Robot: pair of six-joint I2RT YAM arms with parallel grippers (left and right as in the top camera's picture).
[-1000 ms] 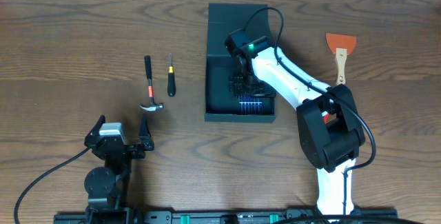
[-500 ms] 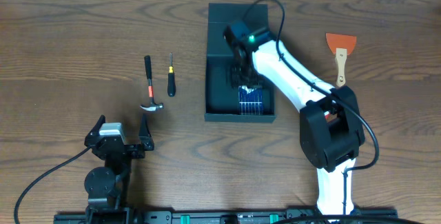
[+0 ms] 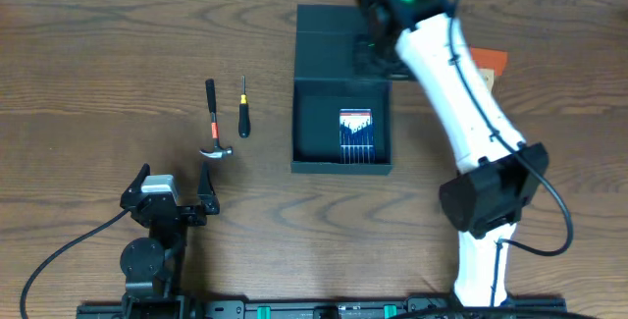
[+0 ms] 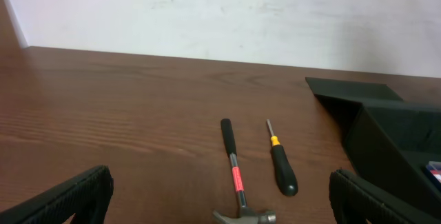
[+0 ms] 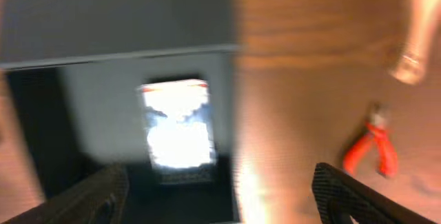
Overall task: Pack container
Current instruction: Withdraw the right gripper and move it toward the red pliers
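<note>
Dark wood-grain table (image 3: 98, 64) fills the overhead frame. Left of centre: hammer (image 3: 212, 123), black grip, red band on the shaft, head toward the bottom of frame. Screwdriver (image 3: 243, 113) just right of it, black handle with yellow collar, tip pointing up-frame; the two lie roughly parallel, not touching. Centre: container (image 3: 339, 168), dark box sitting flat, lid flap laid open toward the top of frame. Upper right: scraper (image 3: 494, 61) with orange blade, mostly covered. Right wrist view, lower right: red-handled pliers (image 5: 370, 145) on the wood right of the box, blurred.
</note>
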